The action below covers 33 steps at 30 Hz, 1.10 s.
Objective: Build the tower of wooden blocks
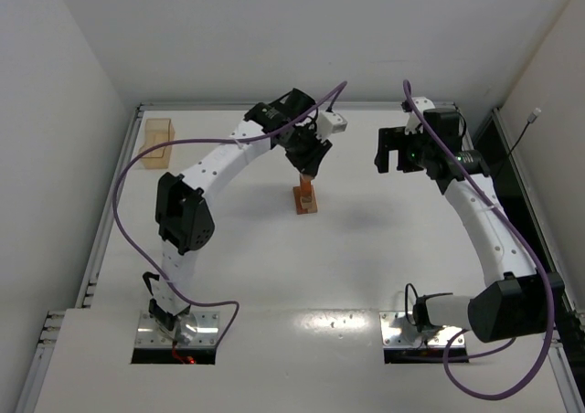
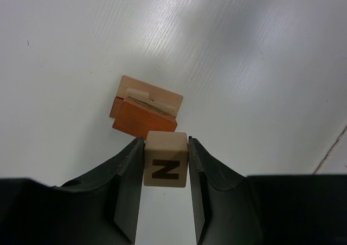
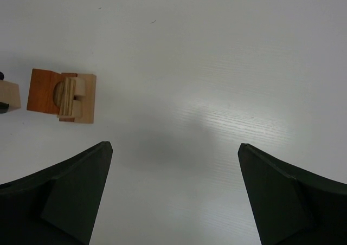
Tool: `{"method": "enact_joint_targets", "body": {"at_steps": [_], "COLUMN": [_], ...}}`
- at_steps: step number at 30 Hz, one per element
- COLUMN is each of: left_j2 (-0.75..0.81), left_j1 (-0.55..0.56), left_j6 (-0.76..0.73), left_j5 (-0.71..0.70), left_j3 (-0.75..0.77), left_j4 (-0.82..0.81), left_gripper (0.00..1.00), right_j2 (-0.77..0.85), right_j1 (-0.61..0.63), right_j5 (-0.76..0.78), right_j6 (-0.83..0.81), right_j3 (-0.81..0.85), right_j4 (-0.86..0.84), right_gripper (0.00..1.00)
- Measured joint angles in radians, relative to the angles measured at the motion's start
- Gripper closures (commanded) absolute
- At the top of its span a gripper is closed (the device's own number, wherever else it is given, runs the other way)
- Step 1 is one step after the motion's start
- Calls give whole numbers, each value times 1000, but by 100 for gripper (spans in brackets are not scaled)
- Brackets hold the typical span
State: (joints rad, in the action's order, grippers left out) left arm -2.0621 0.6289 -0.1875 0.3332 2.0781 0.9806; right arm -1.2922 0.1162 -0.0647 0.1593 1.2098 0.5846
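White table (image 1: 384,267) lies under both arms, with pale walls around it. At its middle, the left gripper (image 2: 165,142) is clamped on a light tan cube (image 2: 166,159). One black finger presses each side, and the face toward the wrist camera bears a dark printed letter. In the top view this gripper (image 1: 306,162) hangs right above the tower (image 1: 305,198), a small stack of reddish-brown and light tan pieces standing on the table. From the left wrist the tower (image 2: 145,110) shows just beyond the cube; whether the two touch cannot be told. The right gripper (image 3: 174,146) is spread wide with nothing between its fingers, over bare table. It (image 1: 395,153) sits off to the right of the tower, well apart. Its camera catches the tower (image 3: 62,96) at the left and an edge of the cube (image 3: 8,96). A translucent amber box (image 1: 157,141) stands at the far left corner. What it holds cannot be made out.
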Motion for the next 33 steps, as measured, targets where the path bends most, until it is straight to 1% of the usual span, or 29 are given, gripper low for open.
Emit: {"method": "enact_joint_targets", "body": {"at_steps": [13, 33], "left_j2": [-35, -76], "left_j1": [0, 0], "left_j6": [26, 43], "left_j5": [-53, -69], "left_j3": [-15, -17], "left_j4": [-16, -39], "left_gripper": [100, 100], "right_j2": [-21, -52], "right_j1": [-3, -3], "right_j5": [0, -19], "right_j6": [0, 0], "right_j3": [0, 0], "right_j4": [-1, -8], "right_gripper": [0, 0]}}
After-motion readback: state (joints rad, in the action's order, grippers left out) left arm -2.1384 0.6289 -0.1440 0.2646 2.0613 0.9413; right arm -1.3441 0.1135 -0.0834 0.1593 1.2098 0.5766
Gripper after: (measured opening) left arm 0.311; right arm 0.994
